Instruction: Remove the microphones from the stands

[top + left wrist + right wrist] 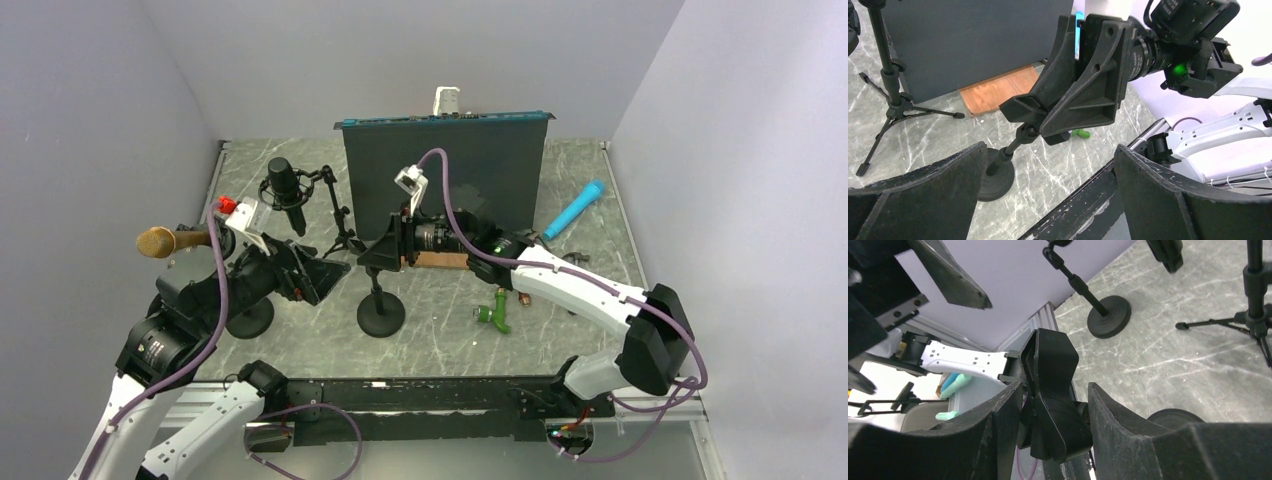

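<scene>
Your left gripper [330, 277] stands wide open with nothing between its fingers. It is to the right of the gold microphone [157, 241], which is at the far left of the table, its handle partly hidden. The fingers of your right gripper [1054, 432] are narrow around the clip [1050, 370] of the middle stand [381, 312]. I cannot tell if they press it.

Pale lilac walls [420, 50] enclose grey marbled tabletop [440, 330].
</scene>
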You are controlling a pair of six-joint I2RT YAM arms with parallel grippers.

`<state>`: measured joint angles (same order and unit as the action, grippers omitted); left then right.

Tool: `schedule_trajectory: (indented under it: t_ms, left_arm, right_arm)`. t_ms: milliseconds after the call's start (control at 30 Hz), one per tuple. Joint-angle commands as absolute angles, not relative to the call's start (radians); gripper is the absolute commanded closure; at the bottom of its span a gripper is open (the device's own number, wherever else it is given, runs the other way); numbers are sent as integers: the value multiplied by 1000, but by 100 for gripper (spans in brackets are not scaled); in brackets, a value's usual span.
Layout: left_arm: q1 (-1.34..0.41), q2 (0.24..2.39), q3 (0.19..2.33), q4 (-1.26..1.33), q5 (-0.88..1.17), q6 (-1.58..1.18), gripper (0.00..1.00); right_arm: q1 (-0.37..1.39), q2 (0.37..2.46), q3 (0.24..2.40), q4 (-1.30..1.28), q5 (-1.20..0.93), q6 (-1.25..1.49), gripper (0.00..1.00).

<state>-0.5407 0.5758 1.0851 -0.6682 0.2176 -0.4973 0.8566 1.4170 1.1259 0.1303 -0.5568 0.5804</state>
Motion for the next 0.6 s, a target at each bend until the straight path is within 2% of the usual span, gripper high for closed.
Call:
schedule_trajectory:
  t_ms: [0,367,567]
  left_arm:
    - [-537,584,1125,-664,203,-479,1]
    - [-537,596,1099,-653,220,-501,1]
    - [-538,570,1076,-666,210,-512,1]
  right_arm:
    - [863,1480,1002,22,-508,561,50]
    - [867,1562,974,-9,-448,543,50]
    - [872,1549,974,-27,-427,536,45]
